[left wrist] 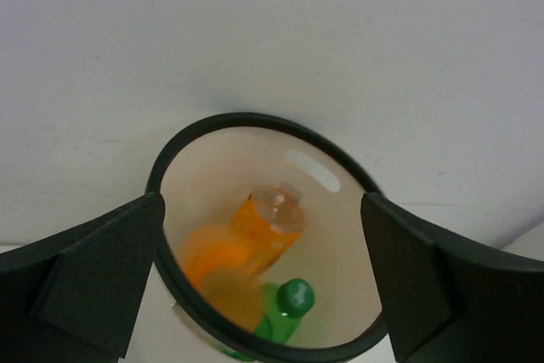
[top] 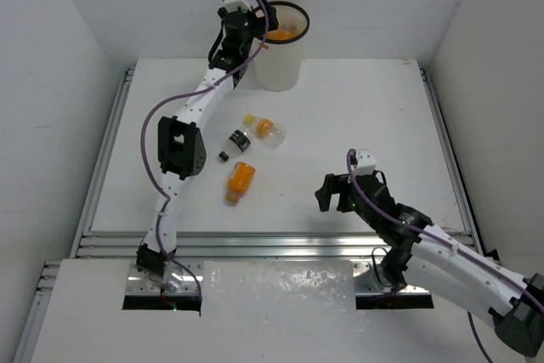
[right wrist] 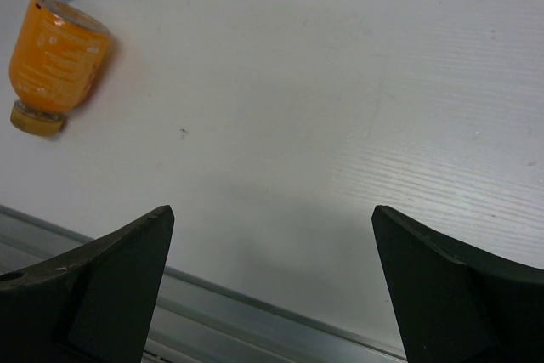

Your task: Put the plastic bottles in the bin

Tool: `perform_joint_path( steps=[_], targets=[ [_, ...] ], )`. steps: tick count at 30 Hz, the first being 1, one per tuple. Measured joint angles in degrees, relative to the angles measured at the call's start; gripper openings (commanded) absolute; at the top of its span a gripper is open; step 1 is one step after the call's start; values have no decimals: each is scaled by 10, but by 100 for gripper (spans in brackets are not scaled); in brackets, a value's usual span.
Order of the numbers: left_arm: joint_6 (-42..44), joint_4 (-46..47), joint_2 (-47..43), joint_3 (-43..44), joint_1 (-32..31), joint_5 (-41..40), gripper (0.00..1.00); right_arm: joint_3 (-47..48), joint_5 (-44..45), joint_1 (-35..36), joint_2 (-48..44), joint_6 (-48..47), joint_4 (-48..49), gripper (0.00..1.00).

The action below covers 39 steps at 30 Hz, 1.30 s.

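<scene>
The left gripper (left wrist: 262,210) hangs over the mouth of the white, black-rimmed bin (top: 279,65) at the far edge of the counter (top: 357,108), its jaws spread wide with nothing between them. Inside the bin, an orange bottle (left wrist: 268,223) lies tilted beside a green bottle (left wrist: 289,303), with a further orange blur next to them. Three more bottles lie on their sides close together mid-counter: a clear bottle with a yellow cap and an orange band (top: 267,129), a clear bottle with a black cap (top: 234,144) just beside it, and, nearer the arms, an orange-filled bottle with a yellow cap (top: 240,179). The right gripper (right wrist: 272,214) hovers over bare counter to the right of that group, jaws released and empty.
</scene>
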Motion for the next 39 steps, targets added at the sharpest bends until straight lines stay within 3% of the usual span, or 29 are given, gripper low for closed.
perform_joint_path(
  steps=[6,9,14,19,22,27,33,36,38,39],
  targets=[
    [6,9,-25,11,-1,31,100,-7,-29,0,60,-11,41,99],
    [18,-43,-133,-70,-16,3,100,1,-52,0,124,-25,74,99],
    [-18,-166,-464,-339,-66,-69,100,110,-80,2,308,11,99,99],
    [-95,-214,-835,-645,-77,-109,100,208,-93,33,445,123,144,99],
    [-120,-259,-979,-736,-71,-130,100,248,-92,71,514,165,166,99],
    [-127,-346,-1022,-833,-71,-133,100,323,-75,131,623,208,190,99],
    [-127,-419,-1062,-935,-71,-128,100,409,-45,145,718,218,191,98],
    [-127,-433,-1087,-949,-71,-125,100,464,-14,145,758,224,152,87],
    [-127,-429,-1095,-949,-71,-124,100,485,7,145,775,219,138,67],
    [-127,-426,-1100,-949,-71,-124,100,486,15,145,777,214,135,49]
  ],
)
